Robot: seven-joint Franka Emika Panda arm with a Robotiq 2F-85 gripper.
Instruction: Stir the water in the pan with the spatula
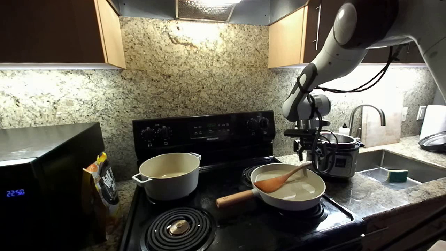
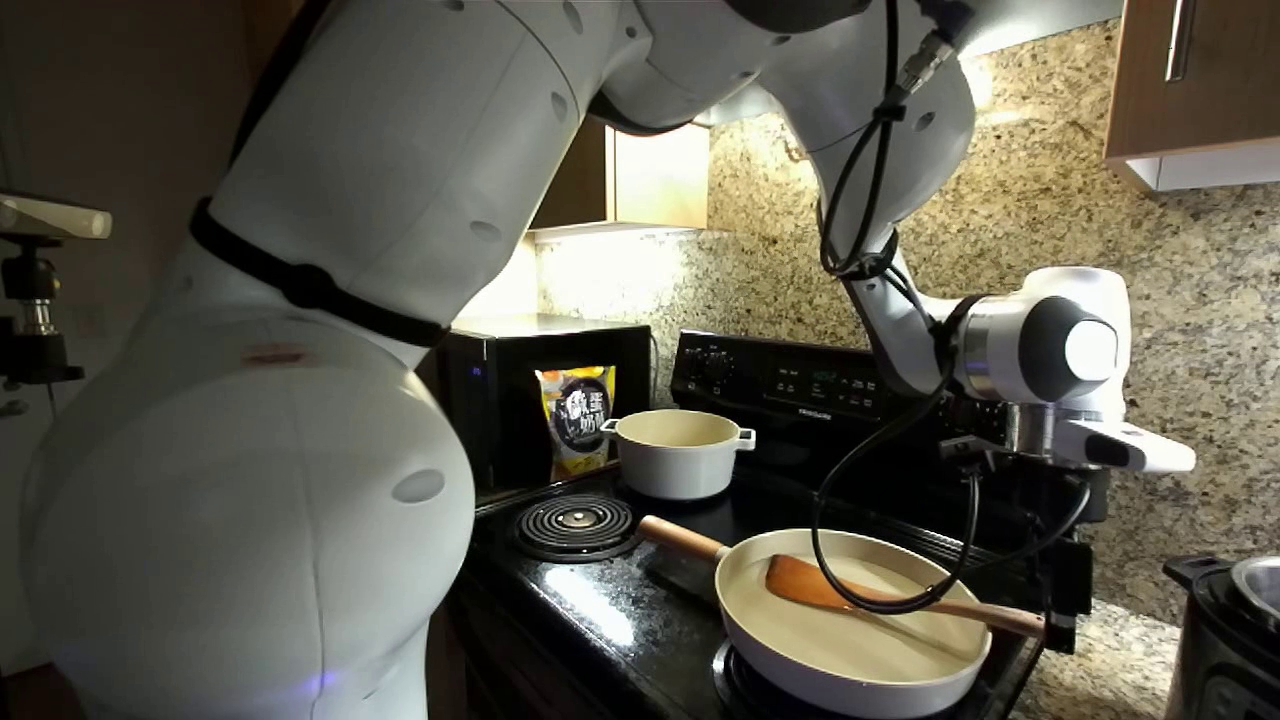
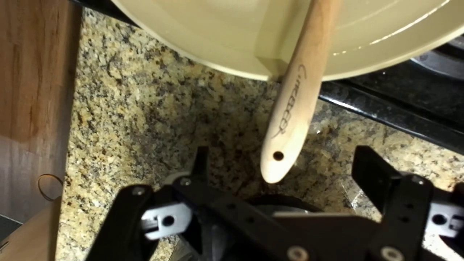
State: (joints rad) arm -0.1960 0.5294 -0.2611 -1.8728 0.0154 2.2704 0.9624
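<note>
Between jaws spread apart, as framed in the wrist view, the handle end of one wooden spatula (image 3: 302, 83) is seen; nothing is clamped. Spatula: judged light and stiff, liable to swivel if pinched at the tip; best taken by the edges of the bare handle, past the rim of the pan (image 1: 296, 205). Blade is laid inside, handle propped across the rim. Water (image 1: 303, 190): shallow, pale. Pan is set on the stove (image 1: 240, 226).

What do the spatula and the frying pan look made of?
Spatula: likely wood, smooth and satin, from its pale tan handle and orange-brown blade. Pan: probably coated metal, smooth, from the even cream surface; its core is hidden, and the glints inside may be water.
</note>
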